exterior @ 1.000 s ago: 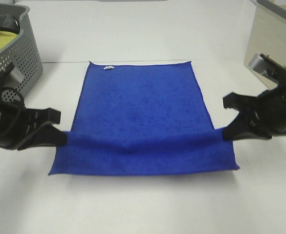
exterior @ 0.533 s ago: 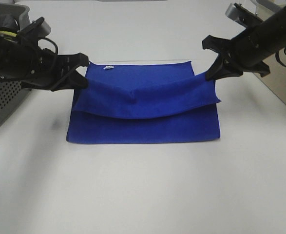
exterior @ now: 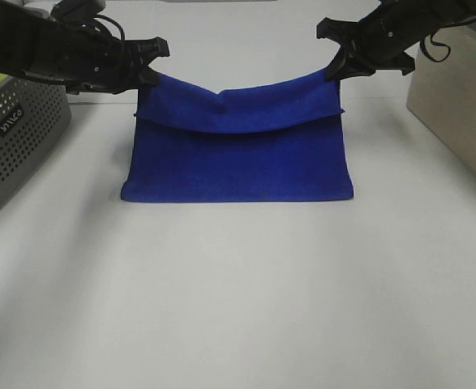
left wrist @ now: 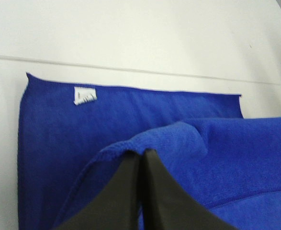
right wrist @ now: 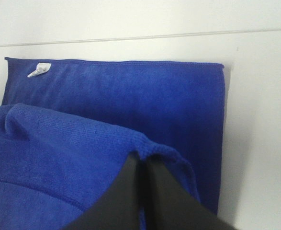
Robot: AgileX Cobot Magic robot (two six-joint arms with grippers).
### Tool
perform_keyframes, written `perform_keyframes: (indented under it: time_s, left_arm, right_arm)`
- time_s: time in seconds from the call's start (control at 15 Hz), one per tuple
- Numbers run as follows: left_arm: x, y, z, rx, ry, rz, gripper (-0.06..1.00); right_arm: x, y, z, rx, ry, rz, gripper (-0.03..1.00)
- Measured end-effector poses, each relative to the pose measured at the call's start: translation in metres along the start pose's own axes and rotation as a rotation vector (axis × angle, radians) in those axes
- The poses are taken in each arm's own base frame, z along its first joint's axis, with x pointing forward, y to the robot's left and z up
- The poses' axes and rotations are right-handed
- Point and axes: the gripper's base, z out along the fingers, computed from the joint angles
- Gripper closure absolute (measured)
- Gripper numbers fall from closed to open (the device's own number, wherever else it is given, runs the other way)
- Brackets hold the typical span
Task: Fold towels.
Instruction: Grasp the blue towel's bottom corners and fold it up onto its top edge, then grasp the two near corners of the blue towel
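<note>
1. The blue towel (exterior: 238,166) lies half-folded on the white surface (exterior: 238,308), at the centre.
2. The left pincer (exterior: 148,77) is clenched on its raised corner at 10 o'clock.
3. The right pincer (exterior: 332,71) is clenched on the corner at 2 o'clock.

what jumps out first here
A royal-blue towel lies in the middle of the white table, with its folded-over edge held up above the far end. The left gripper and right gripper each pinch one lifted corner. A grey perforated basket sits at far left.
</note>
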Motion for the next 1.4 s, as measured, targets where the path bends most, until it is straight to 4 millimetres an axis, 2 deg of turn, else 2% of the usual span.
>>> perform_keyframes:
  time_s: [0.2, 0.4, 0.67, 0.73, 0.8, 0.93, 1.0, 1.13, 1.27, 1.4]
  left_arm:
    - [-0.002, 0.013, 0.03, -0.056, -0.04, 0.039, 0.94]
    - [0.003, 0.033, 0.059, -0.153, -0.084, 0.096, 0.94]
    - [0.007, 0.039, 0.073, -0.162, -0.086, 0.129, 0.92]
    - [0.007, 0.039, 0.073, -0.162, -0.086, 0.129, 0.86]
    - [0.007, 0.039, 0.074, -0.163, -0.086, 0.13, 0.73]
    - [0.007, 0.039, 0.074, -0.164, -0.087, 0.133, 0.43]
    - [0.006, 0.038, 0.073, -0.161, -0.086, 0.14, 0.3]
    - [0.002, 0.034, 0.069, -0.146, -0.085, 0.174, 0.22]
    - [-0.007, 0.021, 0.058, -0.09, -0.06, 0.266, 0.2]
    - [-0.005, 0.005, 0.047, 0.021, 0.051, 0.29, 0.2]
  right_arm:
    - [-0.007, -0.015, 0.035, 0.009, -0.02, -0.01, 0.97]
    - [0.0, -0.04, 0.07, 0.068, -0.088, -0.008, 0.97]
    - [0.0, -0.044, 0.076, 0.084, -0.116, -0.013, 0.96]
    - [0.0, -0.044, 0.075, 0.085, -0.12, -0.013, 0.89]
    - [-0.001, -0.044, 0.075, 0.085, -0.122, -0.013, 0.74]
    - [-0.001, -0.044, 0.075, 0.086, -0.122, -0.015, 0.37]
    - [0.001, -0.044, 0.075, 0.088, -0.104, -0.026, 0.26]
    - [0.002, -0.041, 0.07, 0.086, -0.05, -0.059, 0.19]
    - [0.0, -0.031, 0.055, 0.071, 0.021, -0.097, 0.17]
    - [0.008, -0.025, 0.047, 0.036, 0.139, -0.102, 0.17]
